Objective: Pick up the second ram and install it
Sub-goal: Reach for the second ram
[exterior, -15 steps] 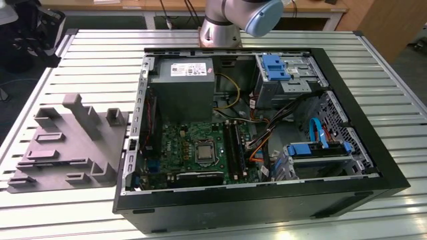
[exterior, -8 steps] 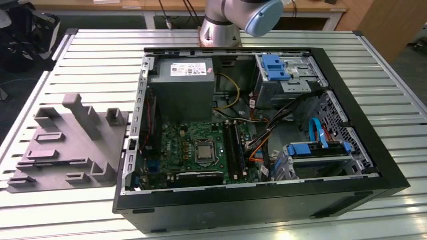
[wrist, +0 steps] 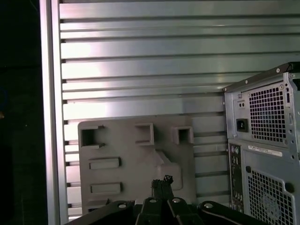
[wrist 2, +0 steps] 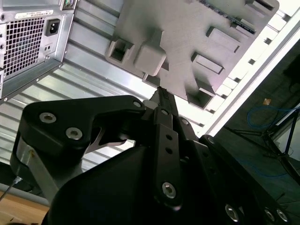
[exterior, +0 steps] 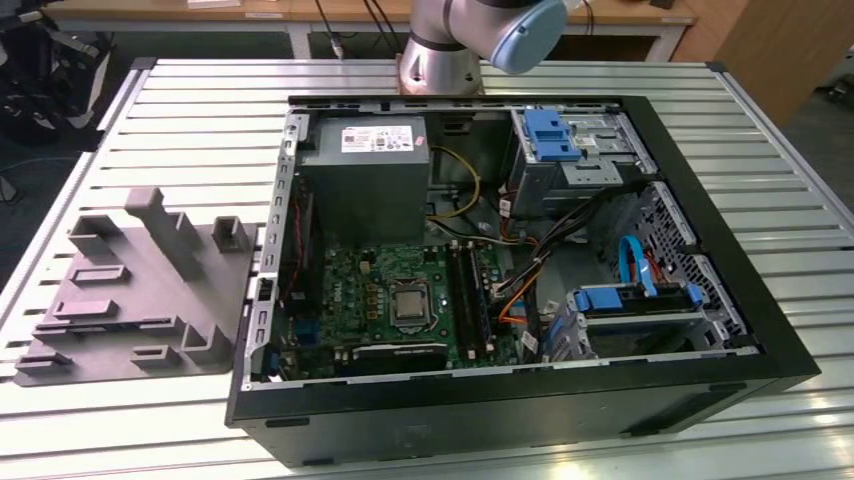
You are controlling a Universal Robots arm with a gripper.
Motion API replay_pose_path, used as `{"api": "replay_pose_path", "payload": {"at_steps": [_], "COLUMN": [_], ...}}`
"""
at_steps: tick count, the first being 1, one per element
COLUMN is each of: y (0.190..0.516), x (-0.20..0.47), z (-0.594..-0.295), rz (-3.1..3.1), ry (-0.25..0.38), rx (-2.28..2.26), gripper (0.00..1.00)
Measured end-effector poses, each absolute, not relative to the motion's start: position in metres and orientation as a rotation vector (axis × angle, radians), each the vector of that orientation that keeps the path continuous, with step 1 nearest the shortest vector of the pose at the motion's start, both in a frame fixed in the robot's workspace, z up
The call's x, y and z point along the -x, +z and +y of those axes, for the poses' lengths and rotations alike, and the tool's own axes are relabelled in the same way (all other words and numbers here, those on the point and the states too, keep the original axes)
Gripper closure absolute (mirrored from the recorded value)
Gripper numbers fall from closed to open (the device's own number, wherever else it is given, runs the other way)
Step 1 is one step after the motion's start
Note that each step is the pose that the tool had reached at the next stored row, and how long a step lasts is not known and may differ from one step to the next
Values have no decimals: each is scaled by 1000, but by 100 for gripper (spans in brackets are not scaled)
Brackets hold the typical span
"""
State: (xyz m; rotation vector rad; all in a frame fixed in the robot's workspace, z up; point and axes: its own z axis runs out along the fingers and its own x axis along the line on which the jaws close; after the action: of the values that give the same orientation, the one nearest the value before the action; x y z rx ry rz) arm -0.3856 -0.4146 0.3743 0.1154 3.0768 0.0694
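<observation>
In the exterior view the open computer case (exterior: 787, 350) sits in the middle of the slatted counter (exterior: 200, 110), with the arm's column (exterior: 454, 45) at twelve o'clock behind it. Inside the case, the grey power supply (exterior: 363, 170) is at eleven o'clock and the green motherboard (exterior: 360, 290) at seven. Long thin dark strips stand in the board's slots at three o'clock of the processor socket. One may be the second ram (exterior: 463, 285), though I cannot tell for sure. A grey fixture plate (exterior: 134, 290) lies on the counter at nine o'clock of the case, just beside it.

In the second wrist view the fingers (wrist 2: 166, 140) are pressed together, their tips showing against the fixture plate's edge. The case's rear grille is nearby.

In the first wrist view the tips again meet in front of the plate, and the case stands beside it.
</observation>
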Motion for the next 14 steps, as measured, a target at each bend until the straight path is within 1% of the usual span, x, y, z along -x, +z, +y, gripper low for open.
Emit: {"api": "replay_pose_path", "payload": {"at_steps": [14], "y": [362], "x": [392], "z": [-426], "rz": [3077], "ry": [69], "rx": [-115], "gripper": [89]}}
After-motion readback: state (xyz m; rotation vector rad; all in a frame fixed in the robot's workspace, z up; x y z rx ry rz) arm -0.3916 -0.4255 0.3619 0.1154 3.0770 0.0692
